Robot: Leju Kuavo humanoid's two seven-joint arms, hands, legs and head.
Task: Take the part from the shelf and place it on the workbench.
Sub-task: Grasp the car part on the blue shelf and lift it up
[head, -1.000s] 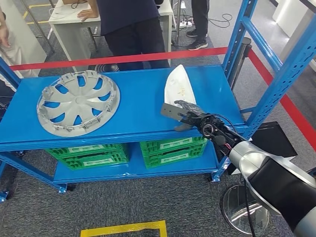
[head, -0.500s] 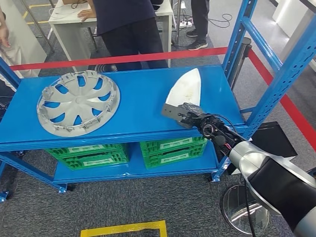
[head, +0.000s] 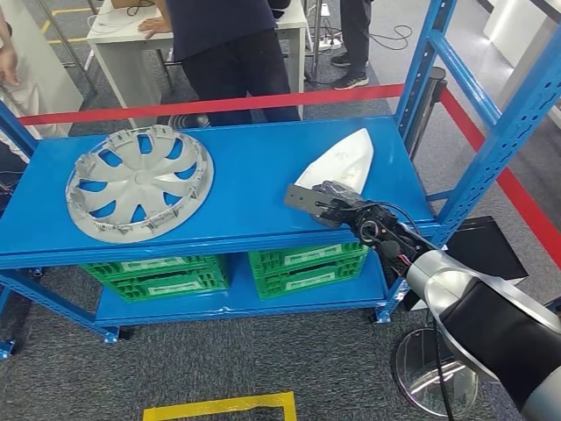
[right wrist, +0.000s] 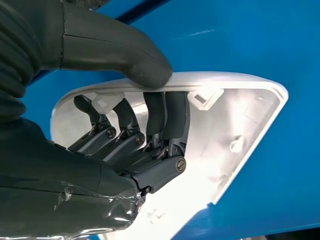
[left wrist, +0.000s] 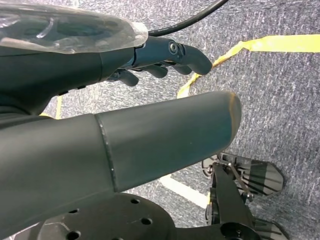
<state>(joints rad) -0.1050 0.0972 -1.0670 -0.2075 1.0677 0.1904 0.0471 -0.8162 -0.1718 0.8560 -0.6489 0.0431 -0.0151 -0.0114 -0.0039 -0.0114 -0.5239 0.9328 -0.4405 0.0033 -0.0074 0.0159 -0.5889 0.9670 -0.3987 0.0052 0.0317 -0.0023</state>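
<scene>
On the blue shelf (head: 218,189), your right hand (head: 334,203) clamps the white part (head: 341,162), thumb against fingers (right wrist: 166,117); your left hand (left wrist: 166,55) hangs empty, fingers apart.

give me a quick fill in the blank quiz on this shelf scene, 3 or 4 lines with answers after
1. The right hand grips the white part with its thumb outside the rim and its fingers ____ the shell.
2. The hubcap lies on the ____ shelf.
3. Under that shelf sit green ____.
4. The left hand holds ____.

Answers: inside; blue; crates; nothing
</scene>
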